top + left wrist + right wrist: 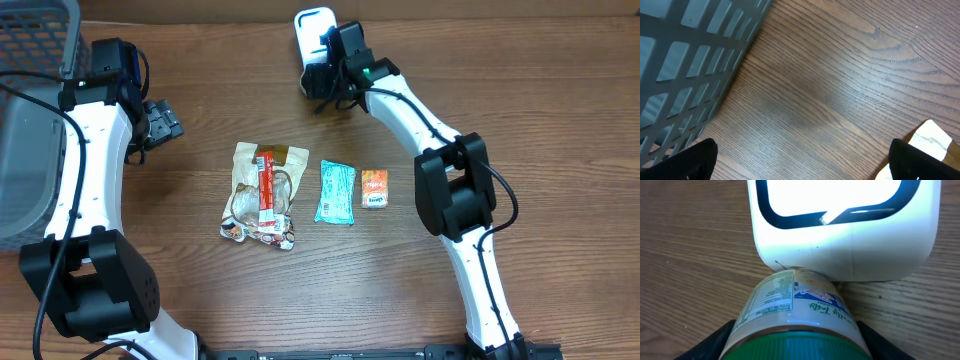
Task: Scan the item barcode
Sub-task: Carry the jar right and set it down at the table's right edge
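One item in hand: round jar with green lid and printed paper label [790, 305], pinched between the jaws of the right gripper [796, 330], its side touching the white rounded-block scanner [845, 240] at the table's far edge.

Step, as judged: presenting the label to the scanner window.

Next move, as judged: turn the jar until its barcode, not visible here, faces the window.

Also listed: left gripper [162, 120], spread wide and empty, beside the grey plastic mesh basket [40, 40] at the far left corner.
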Controlling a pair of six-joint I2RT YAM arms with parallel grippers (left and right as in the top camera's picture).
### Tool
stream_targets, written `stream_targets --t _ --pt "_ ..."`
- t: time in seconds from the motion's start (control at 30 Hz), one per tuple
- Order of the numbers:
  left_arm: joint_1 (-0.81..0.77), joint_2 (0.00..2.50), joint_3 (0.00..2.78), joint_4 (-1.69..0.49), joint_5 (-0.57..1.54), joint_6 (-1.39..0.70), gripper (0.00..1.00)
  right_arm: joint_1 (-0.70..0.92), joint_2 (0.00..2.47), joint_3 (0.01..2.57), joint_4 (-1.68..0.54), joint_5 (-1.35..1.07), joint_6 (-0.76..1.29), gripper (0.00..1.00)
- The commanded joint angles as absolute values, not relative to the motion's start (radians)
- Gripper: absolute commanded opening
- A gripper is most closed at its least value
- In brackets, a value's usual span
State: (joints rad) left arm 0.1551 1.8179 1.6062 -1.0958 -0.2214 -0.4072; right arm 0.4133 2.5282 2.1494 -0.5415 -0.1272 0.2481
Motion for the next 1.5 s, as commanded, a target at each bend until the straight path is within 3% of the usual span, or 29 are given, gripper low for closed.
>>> stream_targets --t 0.0,0.4,0.73,1.17,1.47 --pt "0.157 1.797 1.626 -1.095 -0.231 -0.381 1.0 0.41 2.531 2.159 -0.504 -0.099 0.266 0.04" --pt "0.157 1.797 1.626 -1.095 -0.231 -0.381 1.0 0.41 2.521 2.16 -0.511 -0.155 0.285 0.04" --pt "0.157 1.797 1.626 -1.095 -0.231 -0.381 1.0 0.351 2.352 2.16 -0.736 -0.159 0.284 0.04" --pt "0.157 1.797 1.626 -1.095 -0.232 -0.381 1.0 -0.014 2.241 2.159 -1.434 -0.136 0.148 0.04" --pt "0.157 1.797 1.626 -1.095 -0.231 -0.381 1.0 -0.203 2.241 2.159 -1.558 -0.052 0.148 0.04"
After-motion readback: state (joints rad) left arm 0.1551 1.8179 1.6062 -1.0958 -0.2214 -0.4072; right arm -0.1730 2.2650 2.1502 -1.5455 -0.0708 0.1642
